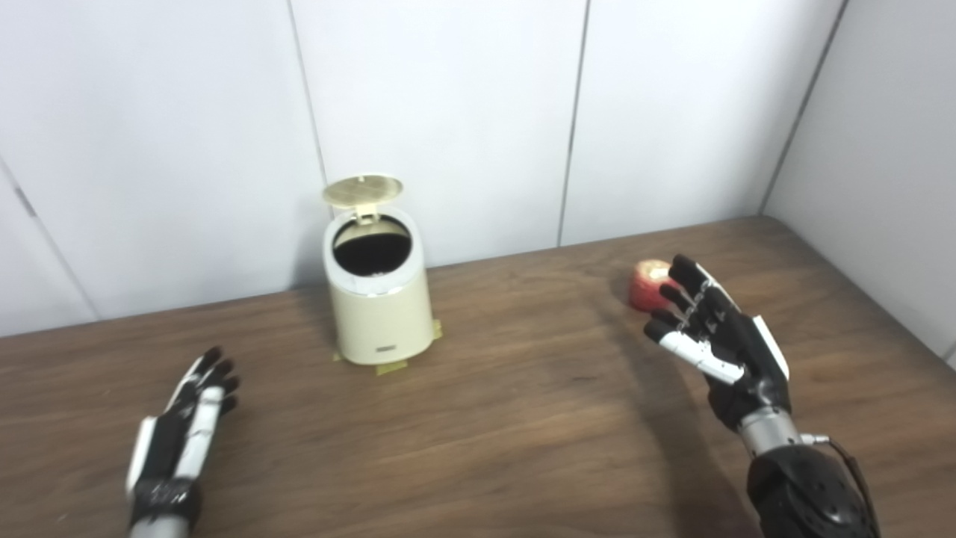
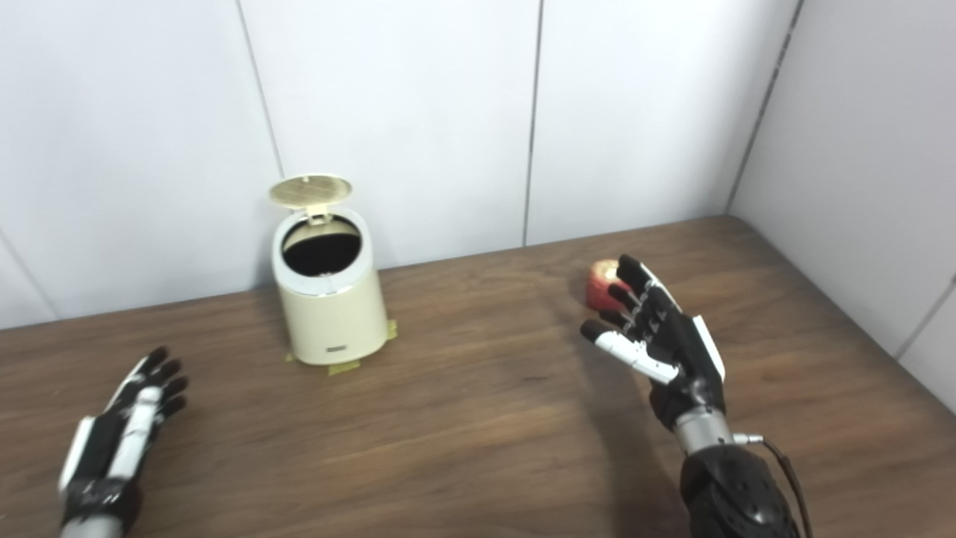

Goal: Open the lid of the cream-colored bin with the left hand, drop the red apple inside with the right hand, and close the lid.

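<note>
The cream-colored bin [image 1: 379, 306] stands with its lid [image 1: 363, 190] up. Right of it, the red apple [image 1: 647, 284] lies before the spread, empty right hand [image 1: 717, 336]; the left hand [image 1: 187, 426] is empty, fingers extended.

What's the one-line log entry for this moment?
lid: open | apple: on table | right hand: open, beside apple | left hand: open, idle

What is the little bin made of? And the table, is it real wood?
The bin looks like smooth painted metal or plastic; its even cream skin with a soft sheen fits either. Its raised lid looks like plastic, with a faint grid pattern underneath. The table shows dark brown wood grain in long streaks, but it could be real wood or a printed wood-look surface; the pictures cannot tell.
</note>
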